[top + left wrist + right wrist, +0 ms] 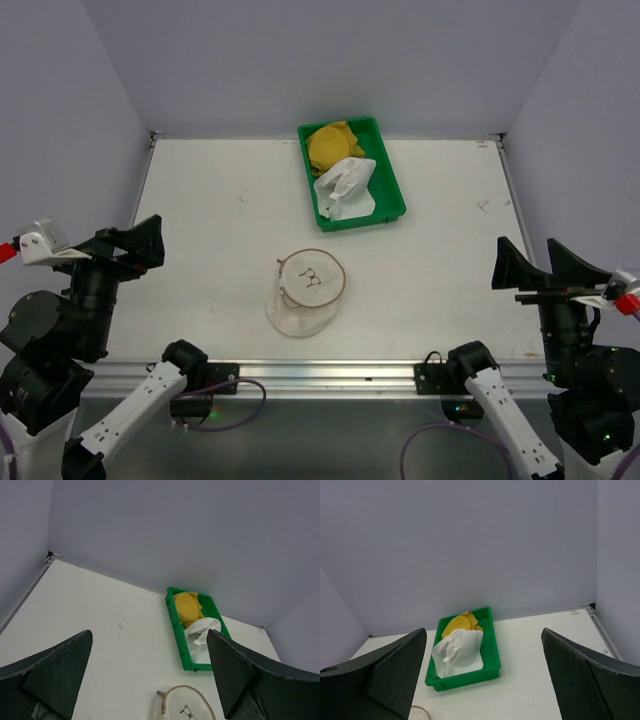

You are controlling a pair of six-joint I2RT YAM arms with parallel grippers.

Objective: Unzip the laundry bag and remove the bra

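The laundry bag (305, 292) lies on the white table, near the front and slightly left of centre. Its round wire-rimmed lid with a small dark emblem faces up and lies flat over the bag. The bag's lid (189, 707) also shows at the bottom of the left wrist view. The bra is hidden; nothing shows through the mesh. My left gripper (135, 245) hangs open above the table's left edge, well away from the bag. Over the right edge my right gripper (540, 266) is open too, and both hold nothing.
A green plastic tray (393, 172) stands at the back centre and holds a yellow cloth piece (333, 143) and a white one (345, 182). Plain walls close the table at the back and both sides. A metal rail with the arm bases runs along the front edge.
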